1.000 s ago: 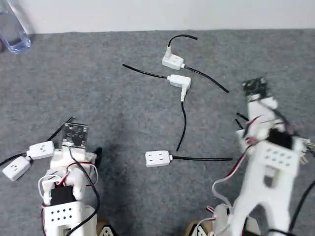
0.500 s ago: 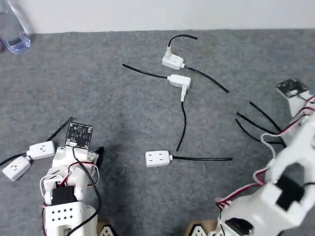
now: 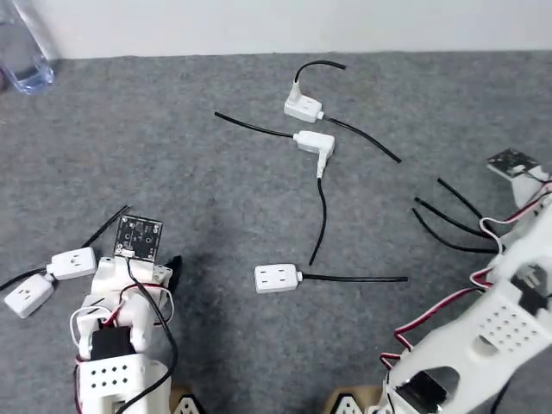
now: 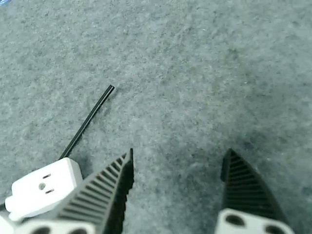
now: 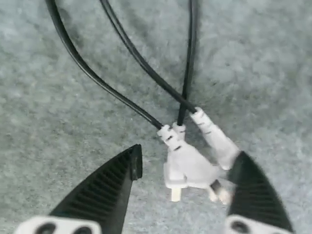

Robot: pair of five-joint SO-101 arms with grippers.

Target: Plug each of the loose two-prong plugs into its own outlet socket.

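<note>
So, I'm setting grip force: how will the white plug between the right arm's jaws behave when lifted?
The white plug looks small and moulded, so probably light and stiff. Its thin black cord curves across the carpet, so it will likely hang floppy and drag. A neighbouring plug lies against it and may get nudged.

Grey carpeted table [image 3: 172, 190]. Centre: white socket block [image 3: 276, 278], with its black cord [image 3: 354, 278] running toward the right edge. Left edge: two more socket blocks [image 3: 73, 263] side by side. Far middle: two white connector bodies [image 3: 302, 108] close together, cords attached. Right edge: loose white plugs [image 5: 187, 168] on black leads [image 3: 448, 216]. Far-left corner: clear container [image 3: 21, 60].
</note>
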